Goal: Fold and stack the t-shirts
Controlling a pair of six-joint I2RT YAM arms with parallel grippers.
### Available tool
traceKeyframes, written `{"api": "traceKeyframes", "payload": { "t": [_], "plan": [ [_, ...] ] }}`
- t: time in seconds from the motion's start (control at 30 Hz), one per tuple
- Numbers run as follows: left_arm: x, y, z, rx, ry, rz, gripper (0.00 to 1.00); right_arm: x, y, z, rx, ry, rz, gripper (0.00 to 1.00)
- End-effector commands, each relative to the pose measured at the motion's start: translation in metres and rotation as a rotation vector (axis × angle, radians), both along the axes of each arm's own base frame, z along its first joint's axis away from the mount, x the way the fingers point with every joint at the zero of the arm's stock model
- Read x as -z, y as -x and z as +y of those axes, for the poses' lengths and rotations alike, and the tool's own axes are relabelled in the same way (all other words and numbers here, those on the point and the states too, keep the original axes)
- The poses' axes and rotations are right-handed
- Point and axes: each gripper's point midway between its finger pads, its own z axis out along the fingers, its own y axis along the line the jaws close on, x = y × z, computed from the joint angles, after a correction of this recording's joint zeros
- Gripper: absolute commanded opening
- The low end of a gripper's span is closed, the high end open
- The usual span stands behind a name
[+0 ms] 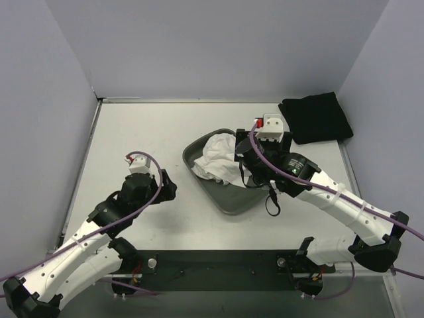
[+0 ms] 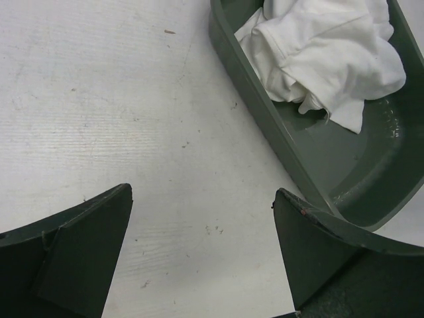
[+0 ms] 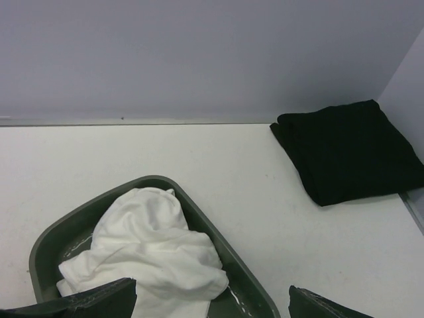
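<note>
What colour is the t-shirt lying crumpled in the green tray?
White. The t-shirt shows best in the right wrist view.

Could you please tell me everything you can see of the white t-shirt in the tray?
The white t-shirt is plain, soft-looking cloth with no print showing. It is not folded: it sits crumpled in a loose heap, creased all over, with a hem edge trailing from one side. It lies inside the dark green tray, filling the far part and leaving the near floor bare. Only the tray can be seen touching it.
</note>
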Motion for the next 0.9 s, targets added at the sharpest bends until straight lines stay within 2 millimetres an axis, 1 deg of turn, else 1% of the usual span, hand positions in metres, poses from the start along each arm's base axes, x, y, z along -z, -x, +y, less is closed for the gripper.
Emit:
{"api": "traceKeyframes", "payload": {
  "t": [0.0,0.03,0.07,0.1,0.13,0.17,0.2,0.23,0.27,0.3,0.33,0.37,0.4,0.43,0.47,0.5,0.53,0.57,0.6,0.63,0.67,0.73,0.77,0.8,0.83,0.87],
  "plan": [
    [-0.023,-0.017,-0.019,0.049,0.077,-0.093,0.97,-0.015,-0.001,-0.016,0.032,0.076,-0.042,1.0],
    [-0.025,-0.02,-0.02,0.049,0.071,-0.084,0.97,-0.013,0.0,-0.016,0.031,0.076,-0.038,1.0],
    [-0.035,-0.025,-0.025,0.062,0.075,-0.095,0.98,-0.012,0.0,-0.016,0.035,0.062,-0.038,1.0],
    [-0.029,-0.031,-0.033,0.088,0.042,-0.062,0.97,-0.008,0.001,-0.016,0.036,0.059,-0.034,1.0],
    [-0.028,-0.034,-0.038,0.103,0.028,-0.048,0.98,-0.007,0.001,-0.016,0.038,0.052,-0.032,1.0],
    [-0.031,-0.039,-0.045,0.125,0.024,-0.049,0.98,-0.008,0.002,-0.016,0.035,0.04,-0.035,1.0],
    [-0.034,-0.049,-0.055,0.153,0.001,-0.039,0.97,-0.002,0.003,-0.016,0.032,0.035,-0.025,1.0],
    [-0.034,-0.053,-0.061,0.162,-0.005,-0.03,0.98,-0.001,0.004,-0.015,0.026,0.029,-0.023,1.0],
    [-0.039,-0.061,-0.068,0.175,0.002,-0.045,0.97,-0.002,0.005,-0.016,0.021,0.022,-0.024,1.0],
    [-0.038,-0.071,-0.077,0.181,-0.013,-0.028,0.97,0.001,0.006,-0.016,0.018,0.016,-0.021,1.0],
    [-0.039,-0.078,-0.081,0.177,-0.017,-0.024,0.97,0.006,0.008,-0.017,0.016,0.023,-0.011,1.0],
    [-0.041,-0.084,-0.086,0.182,-0.02,-0.027,0.97,0.008,0.01,-0.019,0.013,0.017,-0.009,1.0],
    [-0.028,-0.092,-0.092,0.183,-0.046,0.007,0.97,0.011,0.012,-0.02,0.015,0.009,-0.006,1.0],
    [-0.039,-0.101,-0.1,0.187,-0.035,-0.013,0.97,0.02,0.015,-0.023,0.015,0.021,0.005,1.0],
    [-0.037,-0.105,-0.108,0.2,-0.04,-0.01,0.97,0.021,0.018,-0.025,0.013,0.014,0.003,1.0],
    [-0.024,-0.113,-0.117,0.209,-0.066,0.016,0.98,0.024,0.019,-0.027,0.014,0.015,0.005,1.0],
    [-0.032,-0.122,-0.125,0.214,-0.06,0.002,0.97,0.025,0.022,-0.03,0.018,0.001,0.002,1.0],
    [-0.018,-0.129,-0.132,0.214,-0.088,0.029,0.97,0.032,0.024,-0.033,0.016,0.01,0.013,1.0],
    [-0.015,-0.131,-0.142,0.231,-0.101,0.026,0.98,0.034,0.026,-0.034,0.014,0.006,0.015,1.0],
    [-0.021,-0.138,-0.151,0.239,-0.1,0.008,0.97,0.034,0.029,-0.038,0.016,-0.01,0.011,1.0],
    [-0.005,-0.144,-0.158,0.244,-0.125,0.032,0.97,0.04,0.031,-0.04,0.01,-0.005,0.019,1.0],
    [0.004,-0.151,-0.171,0.253,-0.146,0.04,0.98,0.039,0.035,-0.044,0.007,-0.022,0.015,1.0],
    [0.013,-0.158,-0.18,0.256,-0.162,0.055,0.97,0.041,0.037,-0.045,0.002,-0.025,0.017,1.0],
    [0.017,-0.163,-0.183,0.248,-0.174,0.058,0.97,0.045,0.039,-0.047,0.001,-0.023,0.021,1.0],
    [0.022,-0.164,-0.188,0.249,-0.19,0.064,0.98,0.043,0.042,-0.05,-0.001,-0.038,0.015,1.0],
    [0.032,-0.169,-0.193,0.245,-0.209,0.077,0.97,0.044,0.043,-0.052,-0.002,-0.045,0.015,1.0]
  ]
}}
